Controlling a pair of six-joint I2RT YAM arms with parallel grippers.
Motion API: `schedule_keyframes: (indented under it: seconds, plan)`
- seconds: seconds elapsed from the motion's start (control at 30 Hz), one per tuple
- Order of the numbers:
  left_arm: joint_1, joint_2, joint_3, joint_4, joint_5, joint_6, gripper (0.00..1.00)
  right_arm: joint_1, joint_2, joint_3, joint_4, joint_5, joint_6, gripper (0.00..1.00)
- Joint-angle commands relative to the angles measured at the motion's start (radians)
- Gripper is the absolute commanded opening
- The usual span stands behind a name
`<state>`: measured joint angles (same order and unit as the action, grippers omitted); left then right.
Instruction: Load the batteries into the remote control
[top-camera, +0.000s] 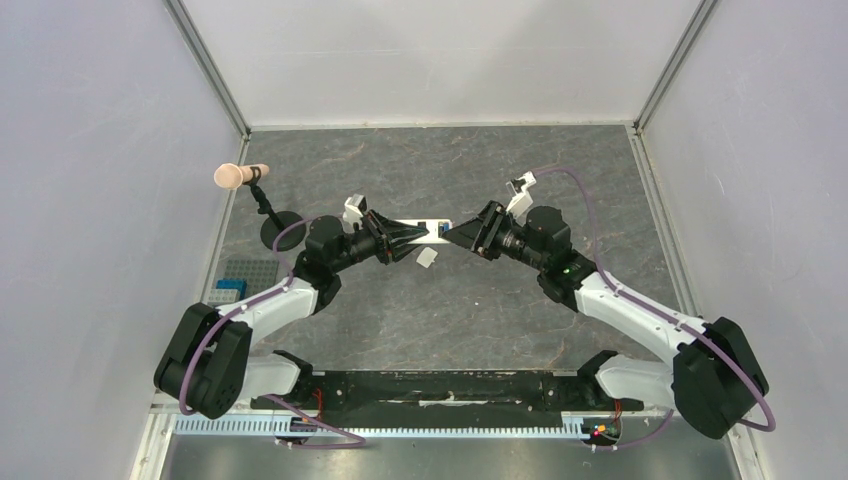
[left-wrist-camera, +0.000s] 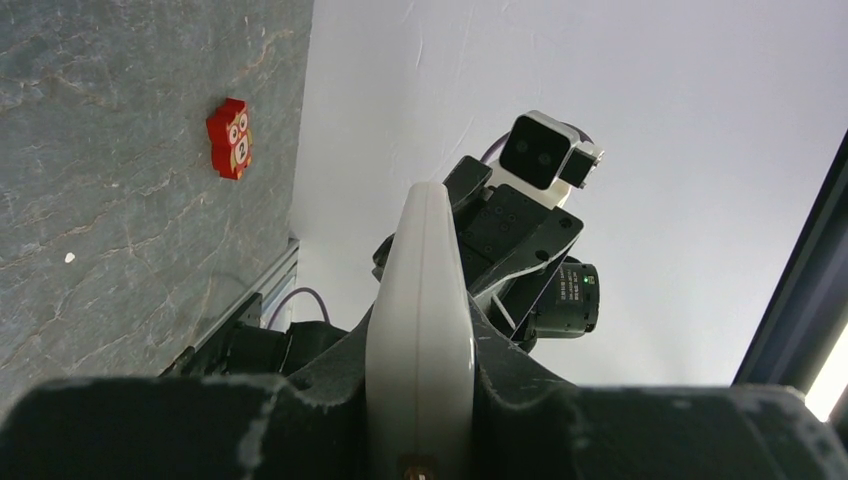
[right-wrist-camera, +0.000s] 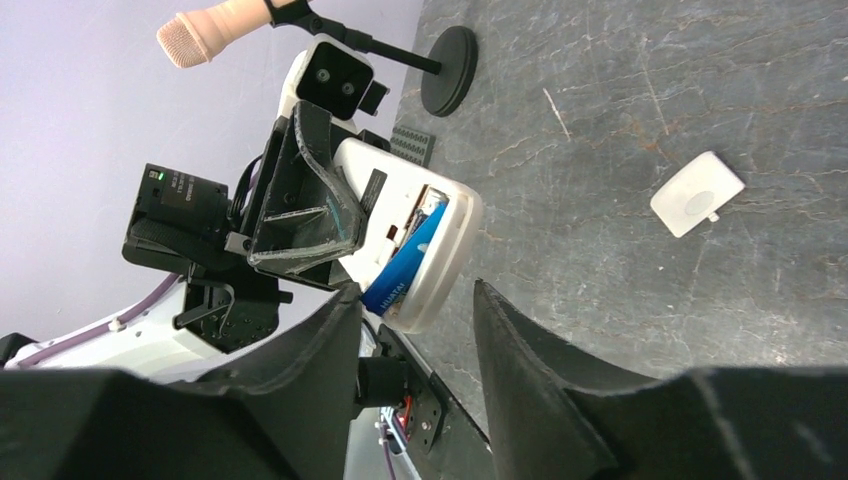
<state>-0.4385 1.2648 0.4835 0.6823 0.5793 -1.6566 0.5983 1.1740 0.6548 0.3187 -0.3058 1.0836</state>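
Two claws in play, both mine. My left claw (top-camera: 395, 238) is clamped on the small slim white plastic remote control (right-wrist-camera: 455, 235), holding it up off the table. Its open back end pokes out past those fingertips toward my right claw (top-camera: 455, 233). The right claw is partly open with nothing between its fingers, and the remote's tip sits just ahead of the gap. One tiny blue cylinder battery (right-wrist-camera: 405, 265) lies slanted in the bay, its lower end jutting at the rim, so I reckon it isn't seated flat. The second battery I cannot make out.

Handling: the battery looks light, hard and slick, so it could roll or pop out. I'd nudge its exposed end gently, or pinch across its round sides. The remote's shell looks stiff but smooth, so my left grip mustn't slip.

Around me, off to one side of the right claw, a small white square cover piece (right-wrist-camera: 697, 193) lies flat on the grey stone-look table (right-wrist-camera: 620, 100). Beyond the left claw stand a beige foam-tipped microphone (right-wrist-camera: 215, 25) and a grey studded plate (top-camera: 245, 272). An orange-red owl-faced block (left-wrist-camera: 230, 138) sits well apart. Nothing stands between the right claw and the battery.
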Motion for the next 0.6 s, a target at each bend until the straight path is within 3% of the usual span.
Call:
schedule_keyframes:
  seconds: [0.0, 0.57]
  plan:
    - [0.002, -0.035, 0.003, 0.092, 0.049, -0.031, 0.02, -0.001, 0.036, 0.019, 0.032, -0.028, 0.021, 0.44]
    - [0.003, -0.065, -0.003, 0.105, 0.152, 0.042, 0.02, -0.027, 0.077, -0.006, 0.172, -0.145, 0.113, 0.36]
